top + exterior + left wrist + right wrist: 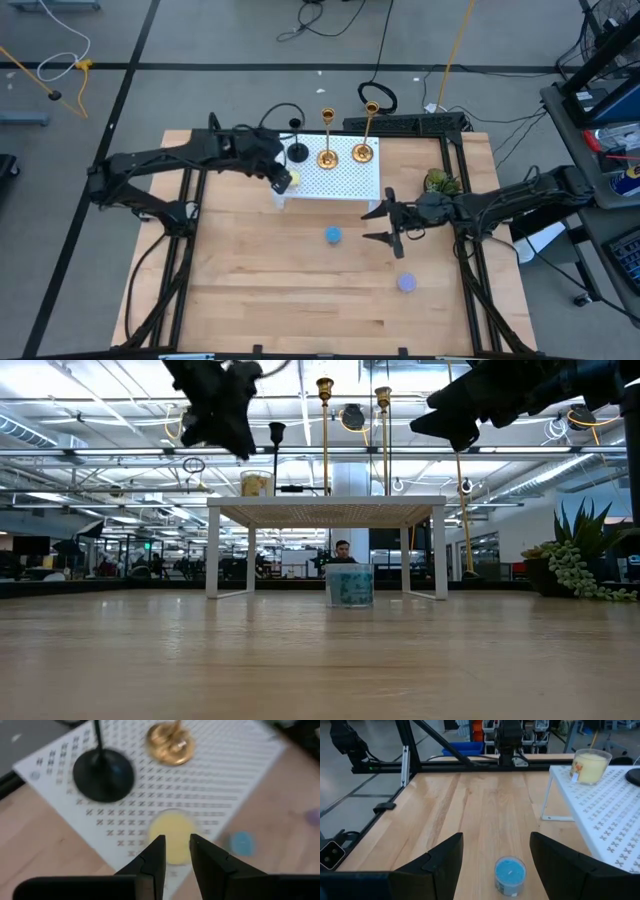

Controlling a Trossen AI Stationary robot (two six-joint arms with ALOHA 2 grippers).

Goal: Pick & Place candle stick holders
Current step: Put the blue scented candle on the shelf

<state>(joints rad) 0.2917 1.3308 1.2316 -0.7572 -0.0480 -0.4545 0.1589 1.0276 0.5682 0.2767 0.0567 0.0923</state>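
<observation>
Two brass candle stick holders (327, 155) (363, 150) and a shorter black one (298, 152) stand by their round bases on the white perforated stand (340, 182). A yellow candle piece (172, 834) sits on the stand's near left corner. My left gripper (177, 847) hovers above it, slightly open and empty. A blue piece (510, 875) stands on the table in front of the stand. My right gripper (383, 224) is half open above the table, just right of the blue piece. A lavender piece (406, 283) stands nearer the front.
A green plant (440, 182) sits right of the stand. Black frame rails (465, 250) run along the table's left and right sides. Bare wood lies at the front left (260, 280). In the low view a person (343, 550) shows far behind the table.
</observation>
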